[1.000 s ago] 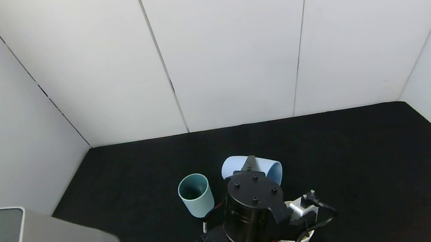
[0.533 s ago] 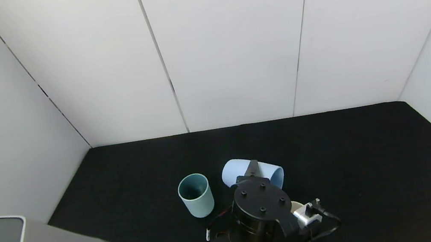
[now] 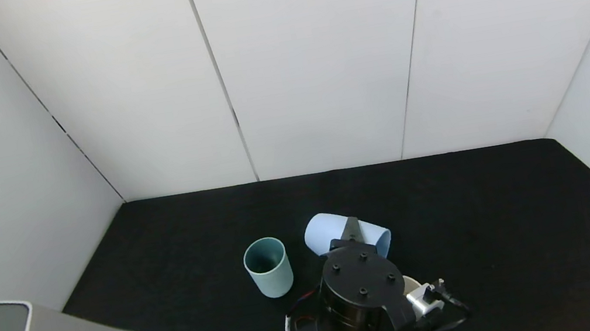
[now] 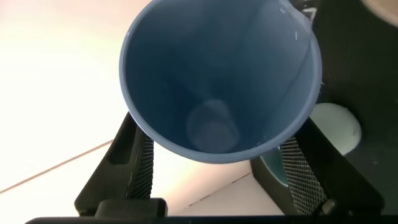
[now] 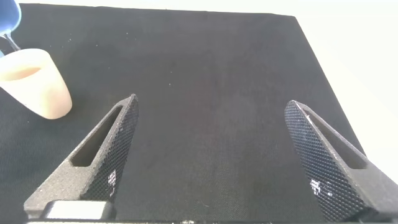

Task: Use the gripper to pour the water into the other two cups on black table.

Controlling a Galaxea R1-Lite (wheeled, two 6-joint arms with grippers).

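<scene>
Cream cup [image 3: 408, 282] is all but hidden under the left gripper [image 3: 352, 232], which is clamped on the light blue tumbler [image 3: 346, 232], now tipped further towards it; pouring seems under way. Farther off, the teal cup [image 3: 268, 267] is waiting. The right gripper [image 5: 211, 155] is spread, idle.

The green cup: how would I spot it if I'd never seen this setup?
Look at the black table and find the tilted light blue cup held in the left gripper. The green cup stands upright to its left, alone, untouched, teal rather than blue.
</scene>
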